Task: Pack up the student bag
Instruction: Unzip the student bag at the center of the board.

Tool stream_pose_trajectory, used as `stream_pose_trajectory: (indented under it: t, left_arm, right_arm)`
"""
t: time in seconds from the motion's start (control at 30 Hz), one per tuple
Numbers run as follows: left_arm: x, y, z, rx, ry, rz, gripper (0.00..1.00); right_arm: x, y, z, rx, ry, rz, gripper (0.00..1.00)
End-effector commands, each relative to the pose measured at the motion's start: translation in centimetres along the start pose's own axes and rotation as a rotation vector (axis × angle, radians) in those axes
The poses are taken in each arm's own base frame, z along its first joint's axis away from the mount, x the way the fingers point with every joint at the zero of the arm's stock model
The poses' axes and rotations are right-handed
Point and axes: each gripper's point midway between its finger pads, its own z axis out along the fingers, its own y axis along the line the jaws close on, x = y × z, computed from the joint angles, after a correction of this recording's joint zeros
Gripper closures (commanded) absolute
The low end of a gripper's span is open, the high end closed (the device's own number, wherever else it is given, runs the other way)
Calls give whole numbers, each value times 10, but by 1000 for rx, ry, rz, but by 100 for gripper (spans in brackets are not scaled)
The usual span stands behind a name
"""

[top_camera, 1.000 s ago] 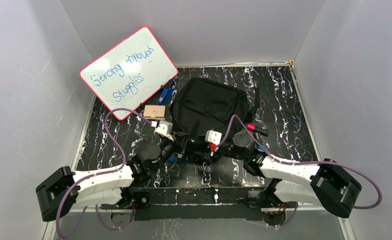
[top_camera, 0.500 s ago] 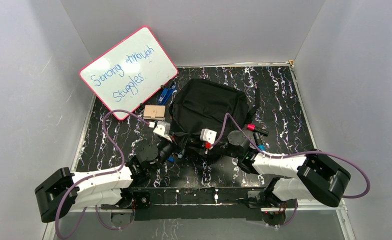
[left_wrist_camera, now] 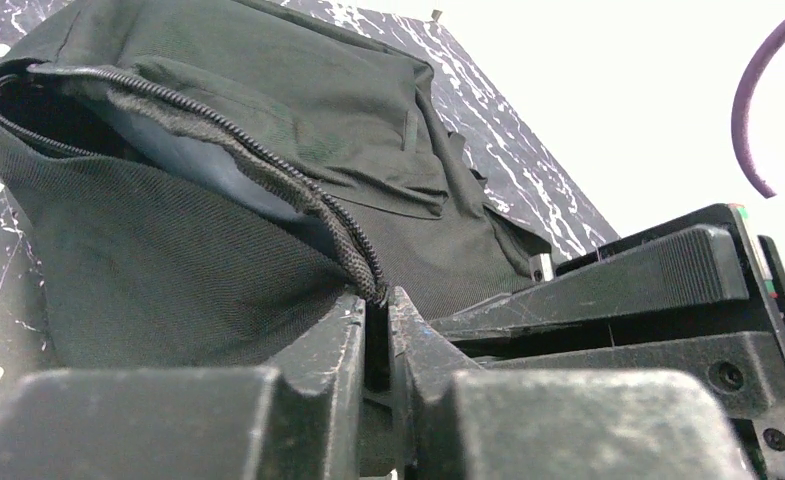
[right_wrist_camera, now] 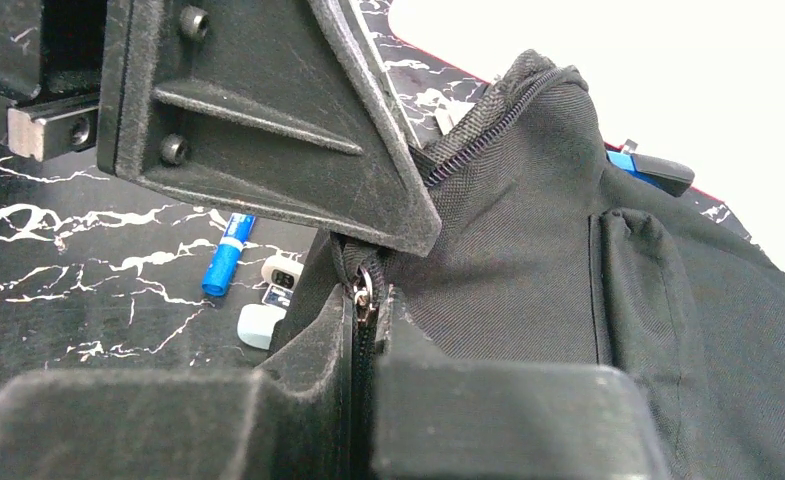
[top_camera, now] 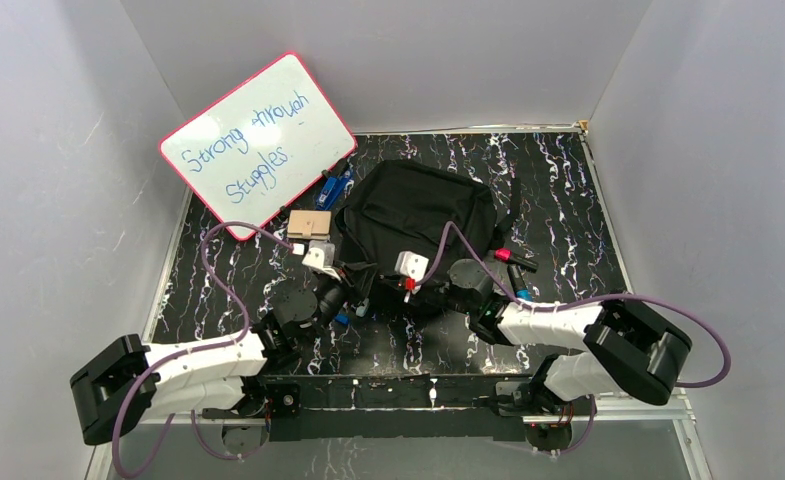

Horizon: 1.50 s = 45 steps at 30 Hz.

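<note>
Black woven fabric, soft and slumped: the student bag (top_camera: 418, 212) lies in the middle of the surface (top_camera: 568, 210), its zip partly open on grey lining. What's inside I cannot tell. The left hand (left_wrist_camera: 376, 310) pinches the zipped rim, and the right hand (right_wrist_camera: 366, 312) is closed narrow on the zip pull (right_wrist_camera: 364, 290).

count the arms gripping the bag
2. The left arm has its jaws shut on the student bag at its zipper edge; the right arm has jaws pinching the zipper pull.
</note>
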Motion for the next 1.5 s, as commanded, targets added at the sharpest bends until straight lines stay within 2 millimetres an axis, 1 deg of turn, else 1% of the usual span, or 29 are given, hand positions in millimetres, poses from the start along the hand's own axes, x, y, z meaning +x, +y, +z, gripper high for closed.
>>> stream_pose_trajectory:
  t: [0.0,0.1,0.13,0.2,0.27,0.33,0.37,0.4,0.43,0.53,0.73,1.0,1.13,1.3,1.37,1.47]
  left_arm:
    - [-45,-19,-2,39,-149,-174,81]
    - [-49,-13,-5,0,-155,-246,59]
    - [-49,-9,-6,-26,-155,-276,54]
    - [-52,-2,-8,-84,-149,-328,49]
    - [-54,8,-11,-165,-134,-378,47]
    - [-61,18,-15,-284,-124,-469,46]
    - [-57,28,-20,-368,-106,-514,46]
    - [-58,36,-24,-446,-105,-568,46]
    - [-53,42,-30,-515,-75,-590,46]
    - [-47,45,-40,-612,-9,-660,46]
    - [-30,38,-51,-670,74,-834,46]
    - [-15,33,-53,-693,112,-980,46]
    - [-18,28,-47,-680,97,-1024,44]
    - [-18,18,-30,-647,97,-1008,43]
    - [-17,17,-26,-651,103,-983,44]
    - [-13,18,-22,-661,105,-967,50]
  right_arm:
    - [-34,-10,12,33,-100,-12,100]
    - [-29,-8,13,27,-92,-20,100]
    - [-29,-7,13,27,-91,-23,100]
    - [-27,-8,13,34,-89,-28,100]
    - [-25,-9,12,45,-85,-31,100]
    - [-23,-9,12,48,-83,-38,100]
    - [-23,-10,11,50,-82,-41,100]
    - [-22,-10,11,54,-82,-45,100]
    - [-22,-11,11,56,-83,-50,100]
    - [-22,-13,10,70,-87,-62,100]
    - [-23,-17,9,90,-94,-101,100]
    - [-22,-16,10,87,-93,-113,100]
    - [-21,-15,10,84,-90,-112,100]
    - [-19,-14,10,84,-86,-111,100]
    - [-20,-14,10,85,-88,-111,100]
    - [-20,-15,10,87,-87,-111,100]
